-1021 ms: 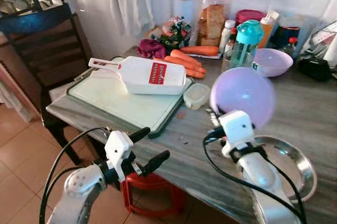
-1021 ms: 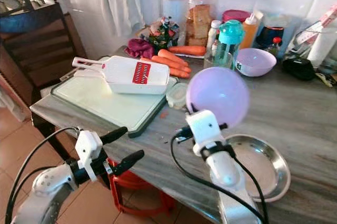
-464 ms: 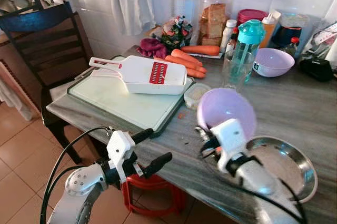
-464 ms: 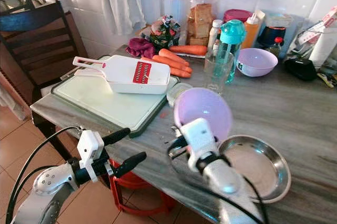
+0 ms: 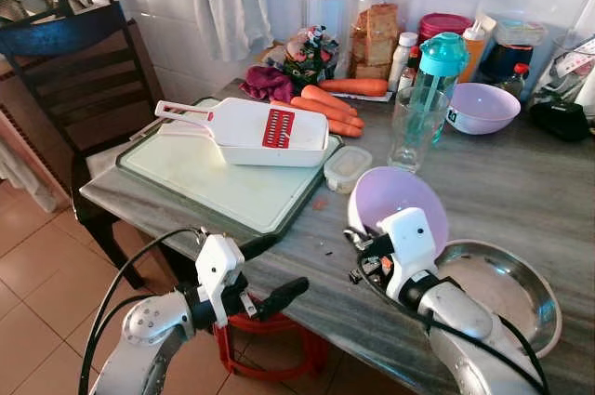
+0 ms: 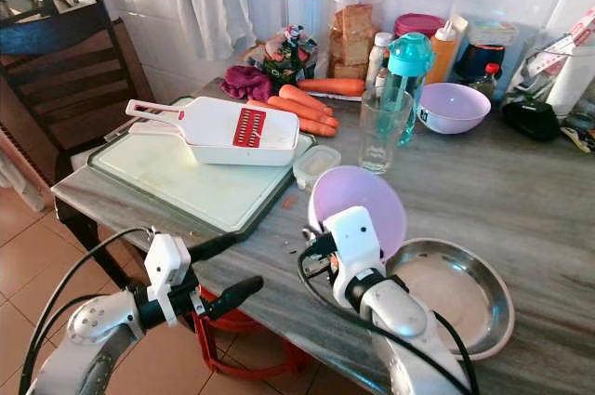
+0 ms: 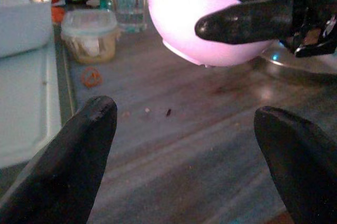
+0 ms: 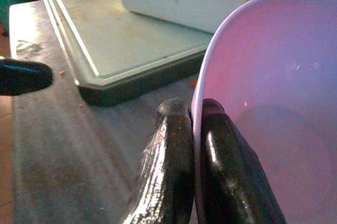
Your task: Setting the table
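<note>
The right gripper (image 8: 192,129) is pinching the rim of the lilac bowl (image 5: 398,209), one finger inside and one outside, so the bowl is hanging tilted just above the grey table (image 5: 521,172). Probably it is gripping the rim because the wall is thin there. Just beside the bowl, on its far side from the left arm, the steel plate (image 5: 516,288) is lying. The left gripper (image 5: 270,297) is hovering with fingers spread, holding nothing, near the table edge. Beyond, the cutting board (image 5: 223,181) is carrying the white slicer (image 5: 256,132).

Bowl (image 5: 395,209) sits left of the metal plate (image 5: 521,288), right of the cutting board (image 5: 223,181), glass (image 5: 411,130) behind.
</note>
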Motion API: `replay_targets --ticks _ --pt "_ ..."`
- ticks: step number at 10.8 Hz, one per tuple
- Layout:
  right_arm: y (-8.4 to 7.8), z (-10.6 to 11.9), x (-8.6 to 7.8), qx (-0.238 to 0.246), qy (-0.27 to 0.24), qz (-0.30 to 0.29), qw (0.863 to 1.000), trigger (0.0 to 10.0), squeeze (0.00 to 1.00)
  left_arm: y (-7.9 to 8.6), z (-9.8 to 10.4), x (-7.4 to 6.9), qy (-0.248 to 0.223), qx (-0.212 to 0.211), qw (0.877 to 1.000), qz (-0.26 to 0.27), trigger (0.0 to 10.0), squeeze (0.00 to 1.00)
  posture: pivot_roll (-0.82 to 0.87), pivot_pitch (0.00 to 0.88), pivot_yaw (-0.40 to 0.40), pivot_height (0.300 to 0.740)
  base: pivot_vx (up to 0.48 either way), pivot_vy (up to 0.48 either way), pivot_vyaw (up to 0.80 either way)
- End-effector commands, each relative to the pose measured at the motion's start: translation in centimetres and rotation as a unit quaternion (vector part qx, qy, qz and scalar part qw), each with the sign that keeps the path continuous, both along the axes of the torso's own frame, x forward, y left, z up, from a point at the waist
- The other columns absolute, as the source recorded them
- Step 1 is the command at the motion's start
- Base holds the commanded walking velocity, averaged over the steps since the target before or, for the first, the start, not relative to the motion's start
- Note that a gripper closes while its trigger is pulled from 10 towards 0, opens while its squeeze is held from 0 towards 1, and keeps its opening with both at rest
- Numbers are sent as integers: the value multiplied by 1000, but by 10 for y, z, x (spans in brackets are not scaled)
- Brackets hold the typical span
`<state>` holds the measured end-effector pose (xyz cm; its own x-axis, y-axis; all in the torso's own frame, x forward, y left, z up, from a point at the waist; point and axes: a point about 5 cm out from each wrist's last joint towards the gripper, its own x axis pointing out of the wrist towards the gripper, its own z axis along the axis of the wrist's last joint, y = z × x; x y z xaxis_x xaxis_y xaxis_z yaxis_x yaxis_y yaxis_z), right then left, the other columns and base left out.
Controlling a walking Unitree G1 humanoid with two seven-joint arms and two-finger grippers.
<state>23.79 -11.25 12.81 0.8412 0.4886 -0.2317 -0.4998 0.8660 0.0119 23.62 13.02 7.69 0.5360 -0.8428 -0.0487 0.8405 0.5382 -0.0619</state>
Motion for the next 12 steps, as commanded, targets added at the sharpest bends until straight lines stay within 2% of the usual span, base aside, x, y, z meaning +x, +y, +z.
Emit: replay_targets --ticks 1,4,6,7,8,9,10,12 --pt "0 8 2 10 -8 6 1000 10000 0 0 -2 1 -1 7 1000 -8 10000 0 -23 0 65 740 0 0 0" --pt "4 1 -3 10 41 34 999 10000 0 6 -13 -2 8 11 1000 -11 10000 0 -18 0 60 740 0 0 0" --pt "2 -5 -5 -2 59 33 998 10000 0 7 -14 0 1 -6 1000 2 10000 0 -20 0 58 740 0 0 0" --pt "1 -8 -5 -5 70 35 997 10000 0 9 -8 6 -13 -28 999 20 10000 0 -19 0 56 740 0 0 0" --pt "-1 -10 -4 -8 78 32 996 10000 118 8 2 13 -22 -47 998 26 10000 0 -17 0 55 740 0 0 0" --pt "-2 -12 -3 -8 86 30 996 10000 1000 -1 21 18 -46 -54 997 14 10000 0 -17 0 55 740 0 0 0" --pt "-2 -13 -3 -8 87 29 996 10000 1000 -3 25 17 -47 -55 997 8 10000 0 -16 0 55 740 0 0 0" --pt "-4 -15 -3 -12 95 23 995 10000 1000 -6 31 8 -22 -47 998 -39 10000 0 -16 0 56 740 0 0 0"
